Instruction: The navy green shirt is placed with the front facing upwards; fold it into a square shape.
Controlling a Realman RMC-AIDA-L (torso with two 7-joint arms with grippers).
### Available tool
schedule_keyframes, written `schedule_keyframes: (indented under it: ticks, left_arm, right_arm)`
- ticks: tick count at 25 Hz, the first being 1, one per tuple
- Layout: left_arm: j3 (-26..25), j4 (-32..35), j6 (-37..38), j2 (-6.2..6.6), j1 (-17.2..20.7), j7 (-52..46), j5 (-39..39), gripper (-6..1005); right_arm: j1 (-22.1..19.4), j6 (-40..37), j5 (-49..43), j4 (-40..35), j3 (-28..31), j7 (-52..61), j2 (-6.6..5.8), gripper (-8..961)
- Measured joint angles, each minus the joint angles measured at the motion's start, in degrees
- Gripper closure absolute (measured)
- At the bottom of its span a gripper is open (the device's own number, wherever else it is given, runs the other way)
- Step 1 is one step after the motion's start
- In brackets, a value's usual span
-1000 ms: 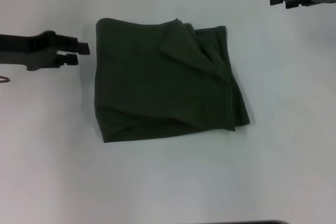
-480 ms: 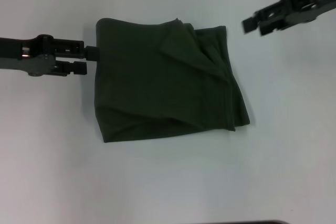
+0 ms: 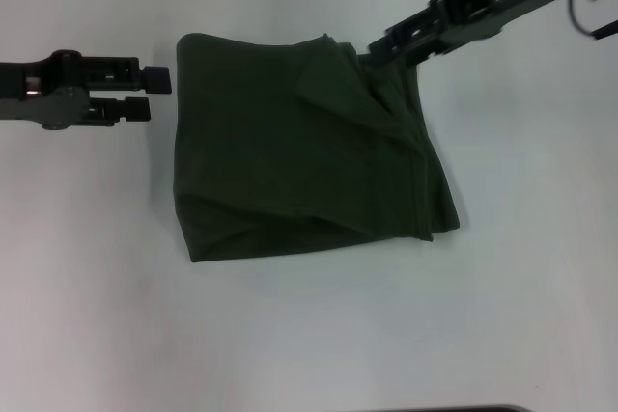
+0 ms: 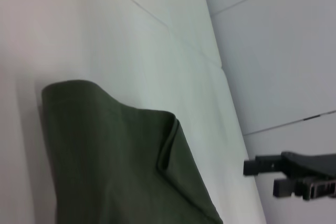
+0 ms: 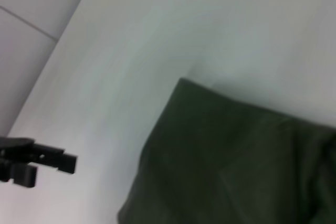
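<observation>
The dark olive-green cotton shirt point(image 3: 304, 151) lies already folded into a rough square at the centre of the head view, on the plain white tabletop point(image 3: 309, 335); its right edge shows loose, stepped layers, and no lettering is visible.

The main change is at the upper right of the frame: the right gripper point(image 3: 379, 48), which a second ago hung well clear in the top right corner, has swung down and in, so its tip now sits at the shirt's top right corner, well above the cloth. Its fingers are open.

At the left of the frame, the left gripper point(image 3: 153, 94) has risen beside the shirt's upper left edge; its two fingers stand apart and empty.

This suggests a final tidying of the uneven right side.
</observation>
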Motion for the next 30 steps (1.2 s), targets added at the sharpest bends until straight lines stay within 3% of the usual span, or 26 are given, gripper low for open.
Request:
schedule_keyframes:
  ticks: [8, 13, 20, 30]
  left_arm:
    - [-0.8, -0.1, -0.3, -0.13, 0.0, 0.3, -0.2, 270]
    - [-0.8, -0.1, -0.6, -0.58, 0.0, 0.8, -0.4, 270]
    - [-0.9, -0.2, -0.9, -1.03, 0.0, 1.1, -0.5, 269]
    - [-1.5, -0.2, -2.3, -1.29, -0.5, 1.1, -0.6, 269]
  right_arm:
    - [2.7, 0.6, -0.5, 3.7, -4.5, 1.0, 2.83, 213]
    - [2.5, 3.0, -3.0, 1.5, -5.9, 3.1, 2.86, 214]
    - [-1.0, 11.6, -3.1, 0.0, -3.5, 4.3, 1.5, 216]
    - [-1.9, 25.2, -1.7, 5.6, -2.1, 10.5, 2.74, 218]
